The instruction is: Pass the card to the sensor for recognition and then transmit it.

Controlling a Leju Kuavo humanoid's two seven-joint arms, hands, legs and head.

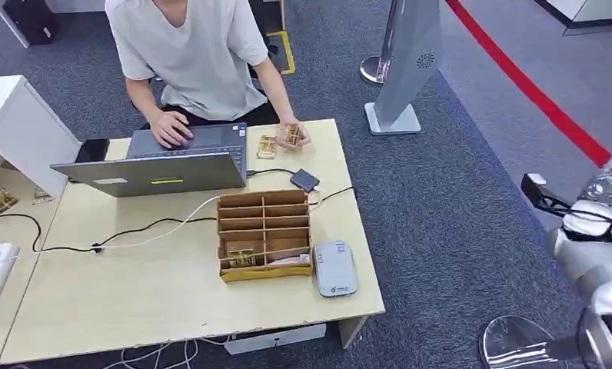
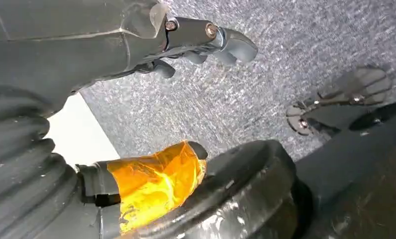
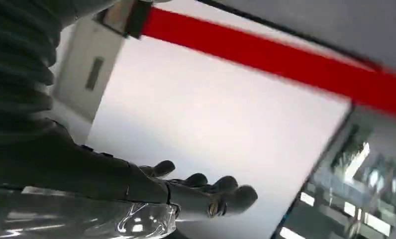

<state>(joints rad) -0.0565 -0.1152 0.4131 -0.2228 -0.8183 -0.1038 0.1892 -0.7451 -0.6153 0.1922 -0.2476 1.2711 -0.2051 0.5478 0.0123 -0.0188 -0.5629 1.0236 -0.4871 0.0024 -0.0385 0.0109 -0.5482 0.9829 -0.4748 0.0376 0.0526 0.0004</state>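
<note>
- Gold-toned card [image 1: 241, 258]: lay crosswise in the box's [image 1: 264, 201] front compartment, beside the sensor [image 1: 334, 269];
- Right hand [image 3: 206, 191]: empty, fingers loose; hung well right of the card; likely nearer;
- Left hand [image 2: 136, 45]: empty, thumb apart from fingers.

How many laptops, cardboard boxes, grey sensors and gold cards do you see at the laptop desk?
Laptop: 1
Cardboard box: 1
Grey sensor: 1
Gold cards: 3, that one in the box, another beside the laptop, another in a person's hand
Total: 6
</note>
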